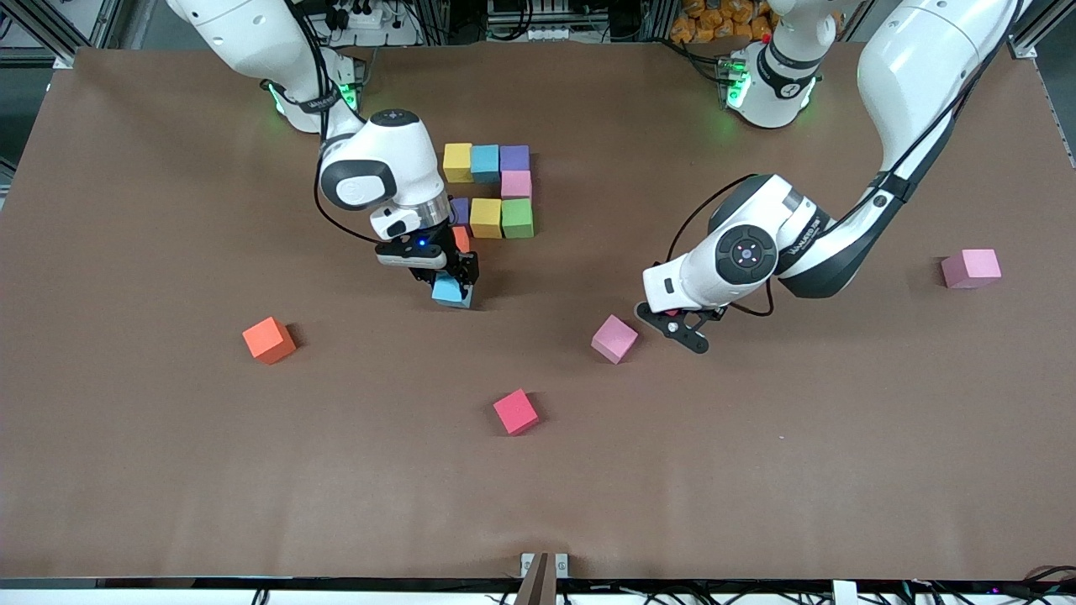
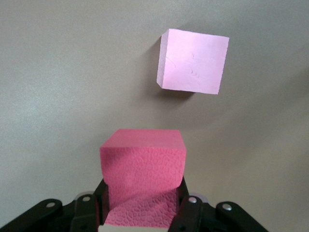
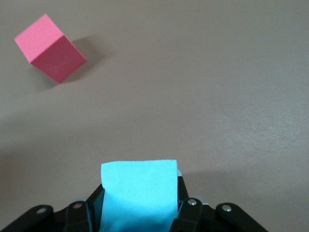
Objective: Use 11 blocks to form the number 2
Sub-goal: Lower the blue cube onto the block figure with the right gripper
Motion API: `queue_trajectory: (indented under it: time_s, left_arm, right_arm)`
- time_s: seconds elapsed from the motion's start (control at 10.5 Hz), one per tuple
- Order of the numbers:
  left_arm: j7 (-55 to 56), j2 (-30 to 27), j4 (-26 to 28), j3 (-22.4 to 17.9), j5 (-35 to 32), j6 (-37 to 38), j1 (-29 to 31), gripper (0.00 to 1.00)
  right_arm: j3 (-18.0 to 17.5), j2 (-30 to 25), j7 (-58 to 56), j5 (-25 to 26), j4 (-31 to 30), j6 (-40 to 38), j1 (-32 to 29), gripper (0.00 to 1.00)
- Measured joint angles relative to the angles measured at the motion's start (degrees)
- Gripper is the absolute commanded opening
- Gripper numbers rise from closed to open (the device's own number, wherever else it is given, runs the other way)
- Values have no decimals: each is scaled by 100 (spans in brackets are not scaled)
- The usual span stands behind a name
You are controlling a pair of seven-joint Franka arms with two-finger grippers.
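Blocks lie scattered on the brown table (image 1: 168, 470), and some already form part of the number 2 (image 1: 492, 189). Toward the right arm's end of the table, a lone orange block (image 1: 269, 339) sits well apart from the rest.

The right tool (image 1: 450, 281) is low over the table, its fingers pinching a light blue block (image 1: 448, 291) just beside the unfinished digit. I cannot tell whether that block touches the surface.

The digit has a row of yellow (image 1: 457, 161), blue (image 1: 485, 163) and purple (image 1: 514, 157) cubes. A pink cube (image 1: 516, 184) comes next, nearer the front camera. After it comes a row of green (image 1: 517, 218), yellow (image 1: 485, 218) and a partly hidden purple cube (image 1: 459, 210). An orange cube (image 1: 461, 238) peeks out by the right wrist.

A red block (image 1: 515, 412) lies nearest the front camera, and a pale pink block (image 1: 614, 339) rests near the table's middle. The left tool (image 1: 685, 328) hangs just beside that pale pink block, clamped on a deep pink block (image 2: 142, 169). Another pink block (image 1: 971, 268) sits alone toward the left arm's end.
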State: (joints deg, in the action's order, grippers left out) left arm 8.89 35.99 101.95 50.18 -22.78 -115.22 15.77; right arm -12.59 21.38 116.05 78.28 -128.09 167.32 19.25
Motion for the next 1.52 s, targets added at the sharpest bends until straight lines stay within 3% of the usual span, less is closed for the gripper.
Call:
queue_trajectory:
  time_s: [0.57, 1.52]
  left_arm:
    - [0, 15, 0, -5, 0, 0, -6, 0]
    - [0, 17, 0, -6, 0, 0, -13, 0]
  right_arm:
    - [4, 150, -215, 297, -170, -19, -15, 0]
    - [-169, 149, -180, 344, -219, -15, -12, 0]
